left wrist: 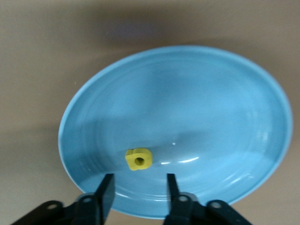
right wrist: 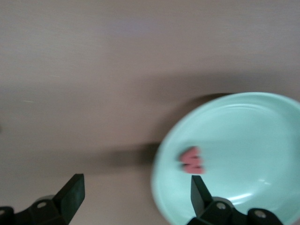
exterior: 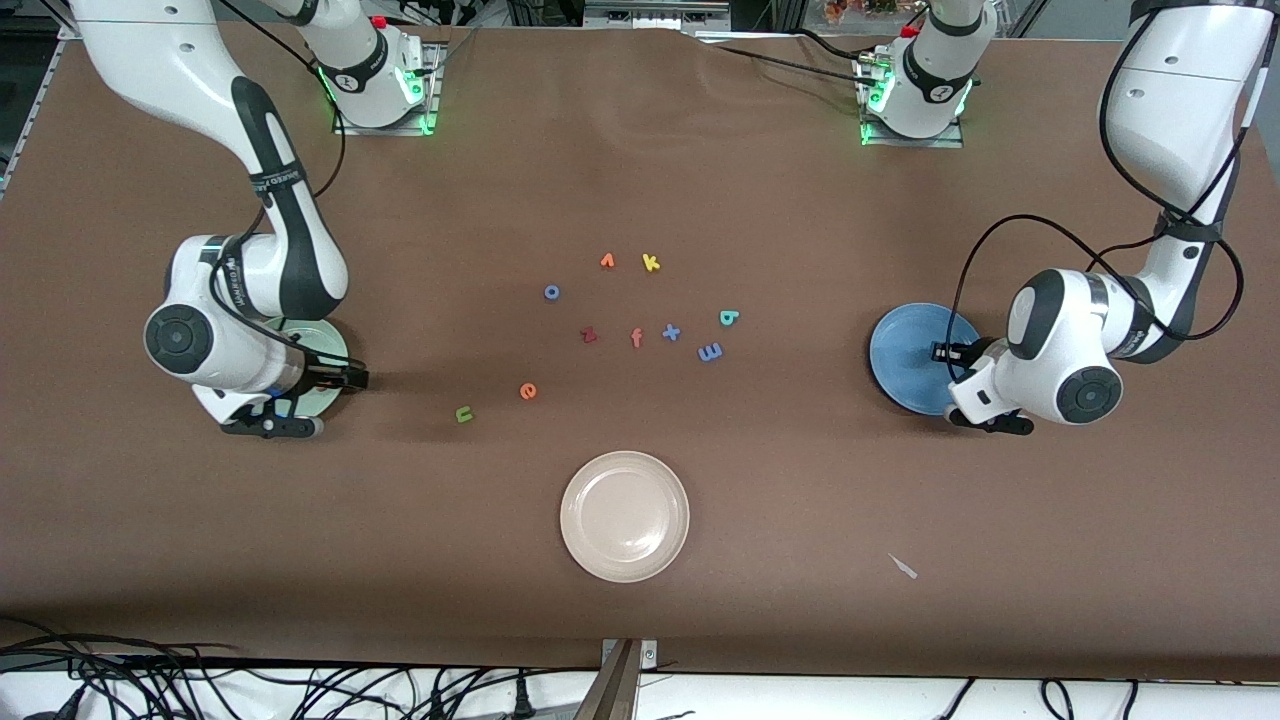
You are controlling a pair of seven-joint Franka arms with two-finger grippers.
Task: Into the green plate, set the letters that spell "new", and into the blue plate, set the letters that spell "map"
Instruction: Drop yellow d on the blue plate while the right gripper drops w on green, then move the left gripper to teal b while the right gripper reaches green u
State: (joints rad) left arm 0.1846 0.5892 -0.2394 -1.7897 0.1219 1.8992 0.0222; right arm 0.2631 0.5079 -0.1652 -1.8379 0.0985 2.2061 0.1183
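Patience matters: with my left claw (left wrist: pixel 138 190) parted over the round blue plate (left wrist: pixel 225 117) holding the yellow foam a (left wrist: pixel 138 159), and my right claw (right wrist: pixel 136 197) wide beside the pale green plate (right wrist: pixel 253 136) holding the pinkish-red foam w (right wrist: pixel 192 161), I'd lift both straight up.

You get even overhead light on the brown table (exterior: pixel 800 500); soft shadows under both arms; wrist views blur — the right worst.
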